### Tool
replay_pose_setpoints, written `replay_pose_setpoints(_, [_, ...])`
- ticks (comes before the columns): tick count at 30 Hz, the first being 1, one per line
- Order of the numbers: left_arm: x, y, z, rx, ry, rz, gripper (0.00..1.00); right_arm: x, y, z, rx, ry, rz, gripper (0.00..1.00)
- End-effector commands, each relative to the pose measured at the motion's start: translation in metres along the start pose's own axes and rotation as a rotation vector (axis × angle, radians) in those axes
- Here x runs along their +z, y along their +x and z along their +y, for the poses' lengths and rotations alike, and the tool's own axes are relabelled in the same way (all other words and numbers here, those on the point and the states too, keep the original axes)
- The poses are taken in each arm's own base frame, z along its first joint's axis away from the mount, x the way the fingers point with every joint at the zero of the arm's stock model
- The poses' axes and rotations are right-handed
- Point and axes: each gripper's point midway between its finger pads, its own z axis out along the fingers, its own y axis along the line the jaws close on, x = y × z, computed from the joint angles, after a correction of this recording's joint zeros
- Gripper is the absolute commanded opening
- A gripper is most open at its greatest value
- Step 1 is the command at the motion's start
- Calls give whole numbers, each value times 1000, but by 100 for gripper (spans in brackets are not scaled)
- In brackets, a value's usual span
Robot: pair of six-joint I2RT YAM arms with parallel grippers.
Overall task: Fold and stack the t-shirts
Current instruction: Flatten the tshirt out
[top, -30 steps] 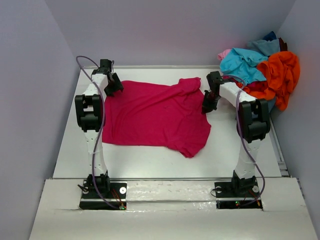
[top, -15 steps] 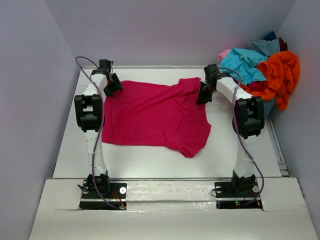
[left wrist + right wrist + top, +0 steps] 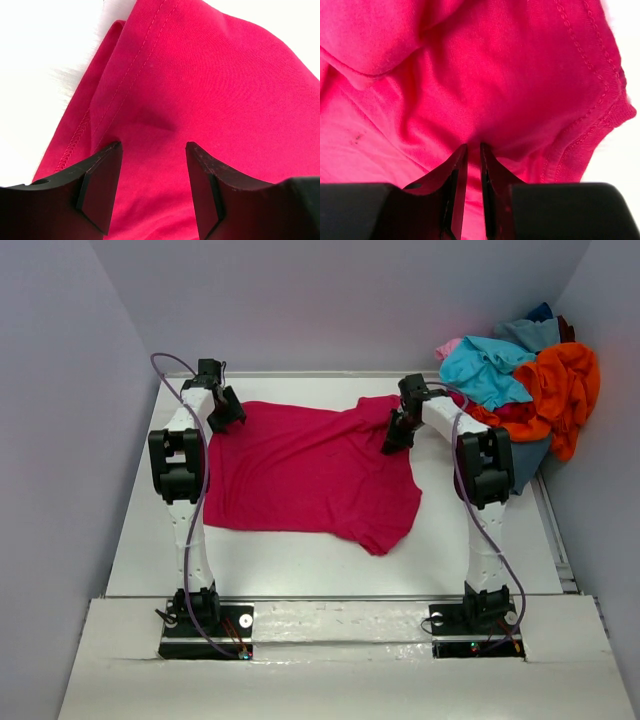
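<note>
Shirt (image 3: pixel 310 475) lies spread mid-worktop (image 3: pixel 300 565). Left jaws gape wide over its far-left corner. Right jaws are narrow at its far-right corner, grip unclear. A thin pinch could slip and bunch the cloth.

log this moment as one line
left jaws open over shirt far-left corner | right jaws shut on shirt at far-right edge | shirt spread out, not folded | other shirts piled far right

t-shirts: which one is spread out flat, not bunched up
The crimson-magenta t-shirt: it alone lies spread on the table; the orange one, the turquoise one and the rest are bunched at the far right corner.
</note>
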Motion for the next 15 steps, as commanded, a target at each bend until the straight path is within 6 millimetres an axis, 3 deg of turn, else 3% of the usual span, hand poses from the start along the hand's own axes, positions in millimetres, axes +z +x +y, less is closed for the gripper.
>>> replay_pose_setpoints(1, [-19,-8,-8,7,33,-25,64,3,30,-21,26,79,57,23])
replay_pose_setpoints(9, [-23,-8,-7,16,27,-28,64,-1,76,-58,84,182,90,23])
replay_pose_setpoints(15, [-24,-3,-2,19,11,-19,64,-12,84,-63,114,198,76,24])
